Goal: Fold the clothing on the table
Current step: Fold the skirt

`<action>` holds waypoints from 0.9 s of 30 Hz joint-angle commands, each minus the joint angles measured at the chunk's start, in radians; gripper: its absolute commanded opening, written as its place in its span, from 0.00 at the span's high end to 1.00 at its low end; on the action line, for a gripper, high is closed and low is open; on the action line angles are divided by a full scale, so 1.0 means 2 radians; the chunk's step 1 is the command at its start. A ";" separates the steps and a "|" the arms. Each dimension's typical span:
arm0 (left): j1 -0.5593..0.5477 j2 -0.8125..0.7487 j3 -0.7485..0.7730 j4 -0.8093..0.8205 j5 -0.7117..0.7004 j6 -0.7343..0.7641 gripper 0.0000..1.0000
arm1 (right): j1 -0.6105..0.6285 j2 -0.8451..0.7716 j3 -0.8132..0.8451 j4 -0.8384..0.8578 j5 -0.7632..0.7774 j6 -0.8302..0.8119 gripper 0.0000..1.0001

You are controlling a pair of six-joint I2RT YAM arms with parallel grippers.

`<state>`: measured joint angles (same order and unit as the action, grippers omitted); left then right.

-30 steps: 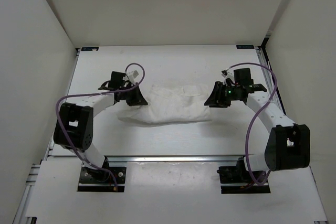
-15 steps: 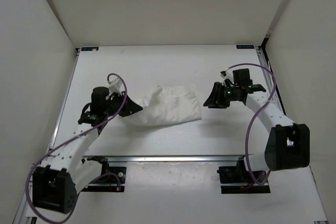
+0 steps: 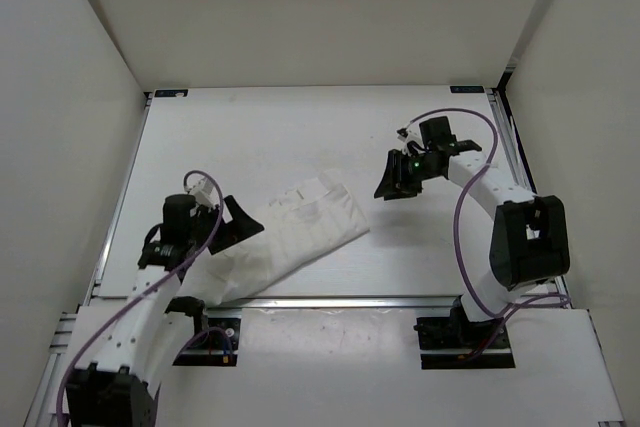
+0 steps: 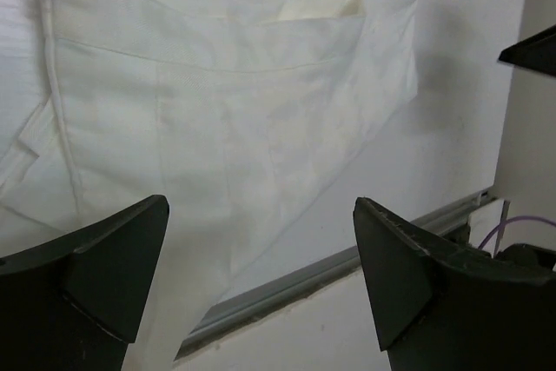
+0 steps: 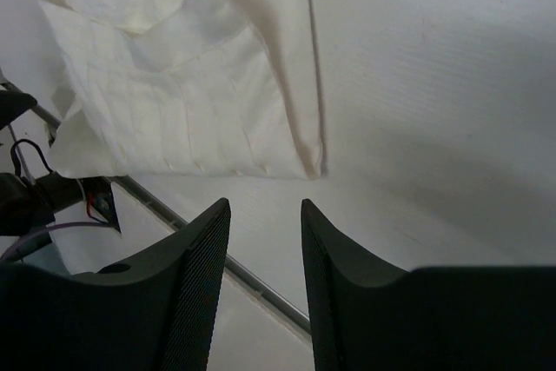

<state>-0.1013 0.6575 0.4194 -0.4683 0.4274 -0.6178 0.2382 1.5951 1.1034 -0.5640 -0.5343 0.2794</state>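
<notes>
The clothing point(image 3: 290, 237) is a thin white garment lying slantwise on the table point(image 3: 300, 127), from the near rail up toward the middle. My left gripper point(image 3: 243, 226) hovers over its near-left part, wide open and empty. In the left wrist view the clothing point(image 4: 217, 102) spreads flat beyond the left gripper point(image 4: 261, 203), with a seam down its left side. My right gripper point(image 3: 393, 180) hangs open just past the garment's far-right corner, apart from it. From the right wrist, the clothing point(image 5: 174, 102) lies ahead of the right gripper point(image 5: 265, 203), which holds nothing.
An aluminium rail point(image 3: 330, 301) runs along the table's near edge, and the cloth's lower end reaches it. White walls point(image 3: 70, 97) enclose the left, right and far sides. Both arm bases point(image 3: 195, 335) sit below the rail. Purple cables loop off each arm.
The left arm has swung back toward the near-left, dragging the cloth into a slant, and its jaws have opened. The right gripper has shifted slightly left and farther away.
</notes>
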 commanded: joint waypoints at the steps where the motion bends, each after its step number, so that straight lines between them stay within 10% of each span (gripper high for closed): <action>1: 0.010 0.094 0.059 0.014 0.044 0.065 0.02 | 0.007 0.010 0.052 -0.012 0.006 -0.022 0.56; 8: 0.021 0.217 0.183 -0.042 0.001 0.192 0.28 | 0.034 0.052 0.106 -0.053 0.052 -0.100 0.56; 17: 0.040 0.250 0.167 -0.058 -0.096 0.246 0.45 | 0.034 0.096 0.132 -0.058 0.062 -0.112 0.56; 27: 0.077 0.270 0.103 0.045 -0.044 0.215 0.43 | 0.007 0.068 0.109 -0.059 0.045 -0.102 0.56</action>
<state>0.0448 1.1950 0.6193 -0.4698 0.3012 -0.1772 0.2695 1.7897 1.3201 -0.6796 -0.4282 0.0822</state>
